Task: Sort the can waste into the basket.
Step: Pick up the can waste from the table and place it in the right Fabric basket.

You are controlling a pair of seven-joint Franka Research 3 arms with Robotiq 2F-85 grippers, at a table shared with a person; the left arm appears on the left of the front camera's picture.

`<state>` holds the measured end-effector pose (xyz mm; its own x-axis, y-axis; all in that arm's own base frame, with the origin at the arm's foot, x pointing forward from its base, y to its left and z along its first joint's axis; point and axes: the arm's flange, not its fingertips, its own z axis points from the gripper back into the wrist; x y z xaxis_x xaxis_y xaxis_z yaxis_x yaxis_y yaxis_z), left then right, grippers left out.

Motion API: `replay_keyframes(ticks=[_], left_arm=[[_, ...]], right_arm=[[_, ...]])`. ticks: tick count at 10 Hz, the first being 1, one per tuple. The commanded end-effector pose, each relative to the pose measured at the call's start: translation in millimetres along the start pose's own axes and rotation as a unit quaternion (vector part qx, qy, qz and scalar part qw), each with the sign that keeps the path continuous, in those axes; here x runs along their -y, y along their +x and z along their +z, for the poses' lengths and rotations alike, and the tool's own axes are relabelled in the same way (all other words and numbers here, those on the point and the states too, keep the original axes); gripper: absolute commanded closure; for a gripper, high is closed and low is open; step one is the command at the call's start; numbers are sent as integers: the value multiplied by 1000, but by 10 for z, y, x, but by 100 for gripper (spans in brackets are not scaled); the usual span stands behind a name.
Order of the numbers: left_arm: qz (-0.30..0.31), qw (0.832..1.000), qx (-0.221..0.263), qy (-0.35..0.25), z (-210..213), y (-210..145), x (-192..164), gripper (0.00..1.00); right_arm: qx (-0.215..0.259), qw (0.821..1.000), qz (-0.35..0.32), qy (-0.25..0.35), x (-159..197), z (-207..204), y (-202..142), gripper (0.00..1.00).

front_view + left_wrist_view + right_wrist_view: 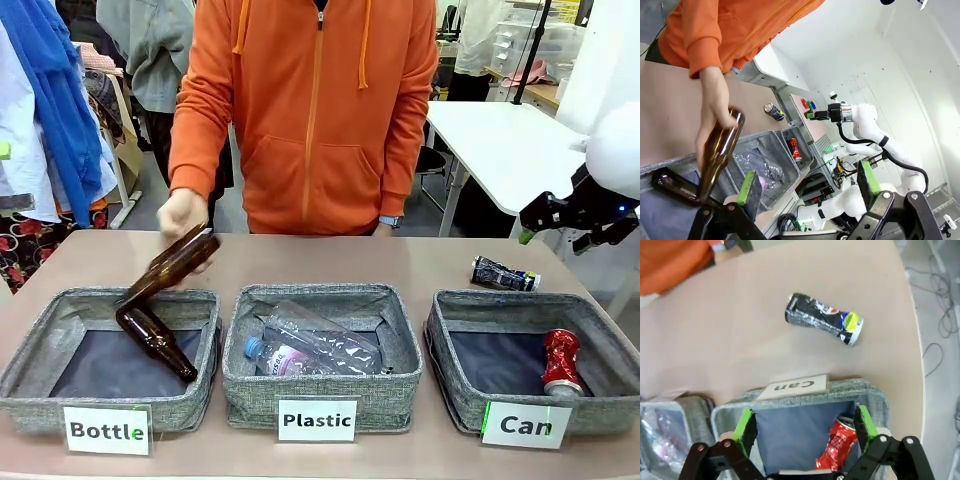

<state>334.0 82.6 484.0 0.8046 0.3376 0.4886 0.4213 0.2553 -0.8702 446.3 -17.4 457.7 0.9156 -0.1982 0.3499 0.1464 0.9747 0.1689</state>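
On the table (330, 262), the basket (462, 395) is found at the right end. The right gripper (805, 425) is held above it, fingers spread, nothing pinched. The left gripper (807, 182) is also spread, well apart at the other end (out of this one, it is judged). The black can (822, 319) is seen on its side just beyond the basket, ahead of the right gripper, long axis in line with the fingers' opening. The red can (561, 360) is already lodged inside.
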Motion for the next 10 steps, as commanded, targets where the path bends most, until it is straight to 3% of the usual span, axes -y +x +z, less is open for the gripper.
replay_keyframes(ticks=[1, 3, 4, 7, 9, 10], left_arm=[[-10, 999, -40, -26, 364, 139, 312, 0], [-9, 999, 6, 44, 1065, 304, 494, 0], [4, 998, 14, 63, 1230, 237, 458, 0], [86, 993, 20, 83, 1595, -81, 483, 0], [111, 989, -2, 102, 1661, -363, 372, 0], [124, 986, -15, 115, 1639, -445, 286, 0]], right_arm=[[-50, 989, 140, 10, 64, -83, 310, 0], [-72, 955, 287, -11, -16, -314, 672, 0], [-79, 949, 302, -37, -41, -475, 874, 0], [-106, 902, 418, 19, -191, -899, 1170, 0], [-117, 890, 441, 13, -176, -1174, 1223, 0], [-119, 892, 436, 14, -165, -1276, 1220, 0]])
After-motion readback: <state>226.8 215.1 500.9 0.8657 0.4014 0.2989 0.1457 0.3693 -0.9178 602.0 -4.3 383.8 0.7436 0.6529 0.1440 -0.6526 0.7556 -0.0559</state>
